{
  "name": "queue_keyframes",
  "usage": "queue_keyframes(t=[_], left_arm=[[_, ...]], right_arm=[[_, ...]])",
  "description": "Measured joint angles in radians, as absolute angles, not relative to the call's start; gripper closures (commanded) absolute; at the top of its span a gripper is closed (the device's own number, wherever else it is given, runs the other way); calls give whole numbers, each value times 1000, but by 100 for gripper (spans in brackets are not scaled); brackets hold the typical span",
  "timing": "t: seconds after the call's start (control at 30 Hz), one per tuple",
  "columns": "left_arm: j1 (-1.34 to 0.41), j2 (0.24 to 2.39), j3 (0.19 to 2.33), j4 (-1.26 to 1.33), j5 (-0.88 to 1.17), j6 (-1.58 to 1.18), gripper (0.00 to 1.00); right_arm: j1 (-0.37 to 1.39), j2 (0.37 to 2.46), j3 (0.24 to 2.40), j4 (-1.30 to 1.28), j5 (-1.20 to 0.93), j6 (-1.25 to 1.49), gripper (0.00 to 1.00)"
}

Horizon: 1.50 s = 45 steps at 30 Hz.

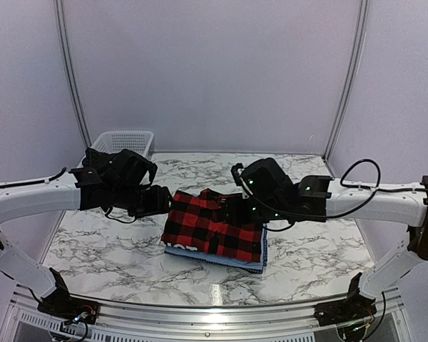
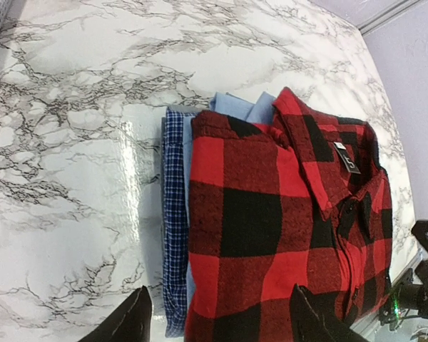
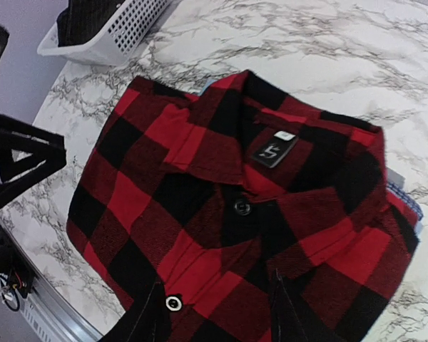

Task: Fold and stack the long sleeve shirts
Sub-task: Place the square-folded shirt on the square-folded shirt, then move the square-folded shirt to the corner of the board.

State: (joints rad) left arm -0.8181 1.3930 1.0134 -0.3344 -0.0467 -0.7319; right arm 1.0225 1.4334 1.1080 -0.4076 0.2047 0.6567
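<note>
Flannel [image 1: 212, 228] sits folded on top of the blue shirt [image 2: 237, 107], mid-surface [image 1: 107, 249], collar on the far side. A blue-checked layer [image 2: 172, 214] peeks out along one edge. My left jaws are spread wide just over the flannel's left side, nothing in them. Right jaws are partly open over its right side, also empty. Basket [image 1: 125, 141] sits in the far left corner.

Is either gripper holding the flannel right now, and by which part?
Nothing is held. The left gripper and right gripper both hang open over the flannel shirt, which lies folded on the light blue shirt.
</note>
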Motion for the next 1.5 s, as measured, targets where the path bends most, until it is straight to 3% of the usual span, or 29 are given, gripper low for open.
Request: queue_keyframes(t=[0.4,0.57,0.63,0.73,0.9,1.07,1.27,1.5], left_arm=[[-798,1542,1037,-341,-29,-689,51],[-793,1546,1037,-340,-20,-688,52],[-786,1536,1024,-336,-27,-694,44],[-757,1464,959,-333,-52,-722,43],[-677,1372,866,-335,-84,-752,47],[-672,1472,826,-297,-67,-760,52],[-673,1645,870,-241,-44,-761,59],[-714,1750,969,-194,-34,-781,61]], right_arm=[[1104,1657,1117,-374,185,658,53],[1104,1650,1118,-375,189,655,51],[1104,1642,1118,-380,193,652,50],[1104,1616,1124,-397,200,645,49],[1104,1561,1140,-414,227,629,35],[1103,1543,1178,-418,252,608,20],[1063,1500,1179,-418,263,585,17],[944,1411,1156,-419,273,549,14]])
